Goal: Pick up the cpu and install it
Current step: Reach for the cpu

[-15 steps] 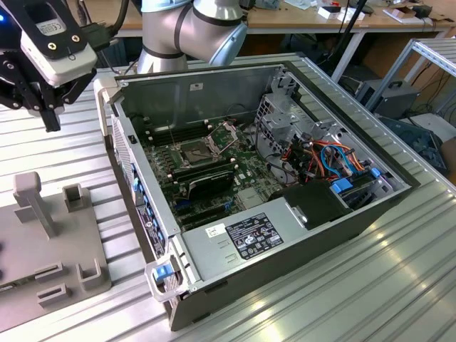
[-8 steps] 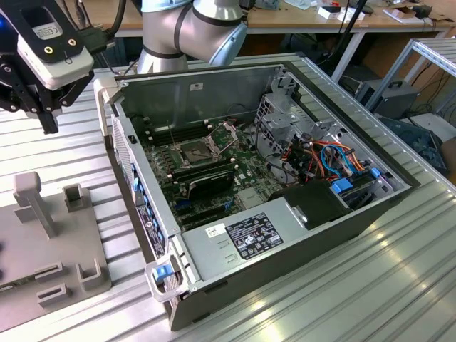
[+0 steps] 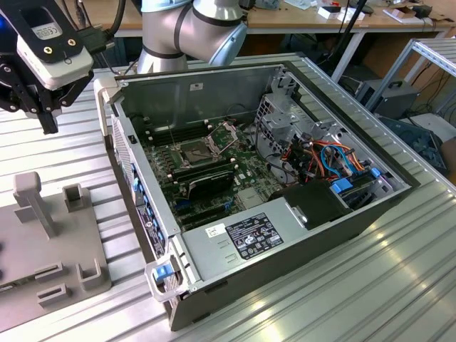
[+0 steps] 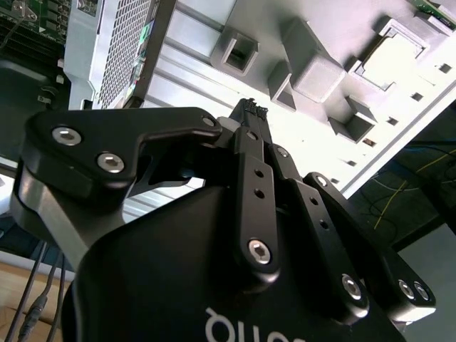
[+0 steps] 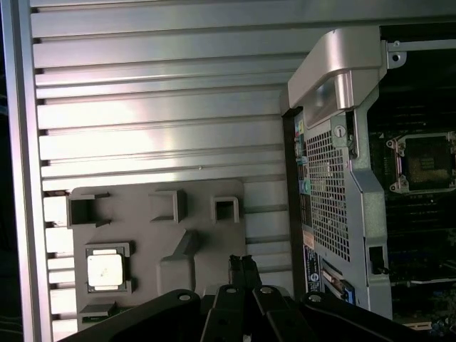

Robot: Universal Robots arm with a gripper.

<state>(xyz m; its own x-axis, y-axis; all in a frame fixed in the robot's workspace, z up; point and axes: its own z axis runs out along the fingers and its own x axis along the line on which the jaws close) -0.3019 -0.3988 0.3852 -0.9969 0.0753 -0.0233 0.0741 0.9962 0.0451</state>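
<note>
The gripper [image 3: 48, 121], closed and empty, hangs at 10 o'clock in the exterior view; the cpu [image 5: 107, 271] lies unpicked in its holder [image 5: 142, 235], socket [image 3: 196, 151] empty.

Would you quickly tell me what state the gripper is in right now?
Gripper: closed, holding nothing; the cpu lies in the grey holder.

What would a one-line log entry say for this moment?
gripper: shut, empty, above tray | cpu: in tray pocket | socket: open
</note>
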